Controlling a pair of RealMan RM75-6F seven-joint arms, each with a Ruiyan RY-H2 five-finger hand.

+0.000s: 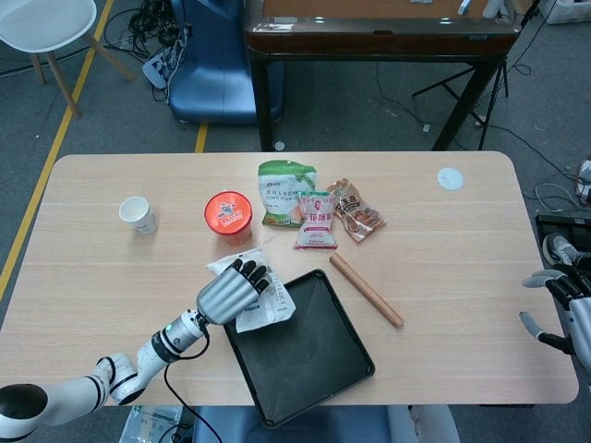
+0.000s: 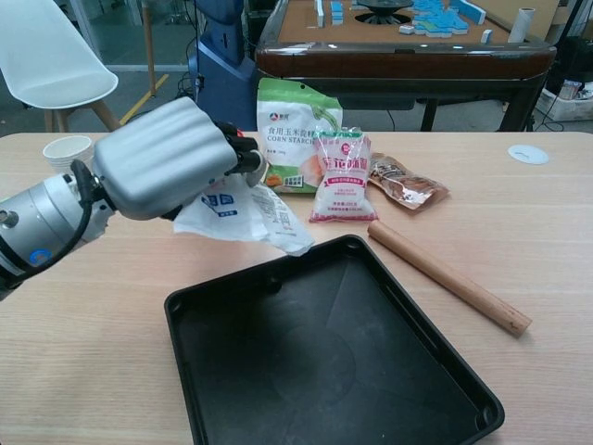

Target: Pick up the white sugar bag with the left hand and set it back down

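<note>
One black tray (image 1: 300, 355) sits empty at the table's near edge in the head view, with the left hand (image 1: 231, 292) clasping the white sugar bag (image 1: 261, 300) over its far-left corner, and the right hand (image 1: 565, 309) hanging slack, fingers apart, off the right edge. Nearer, the chest view shows the left hand (image 2: 165, 169) knuckles-up, gripping the bag (image 2: 246, 209) above the tray's (image 2: 324, 371) far-left rim; the right hand is out of frame.

A lab or workshop: grey floor with yellow tape line (image 1: 57, 138) and tangled cables (image 1: 148, 41).

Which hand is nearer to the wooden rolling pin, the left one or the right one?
Left. The left hand holds the sugar bag just across the tray from the rolling pin; the right hand is off the table's right edge.
</note>
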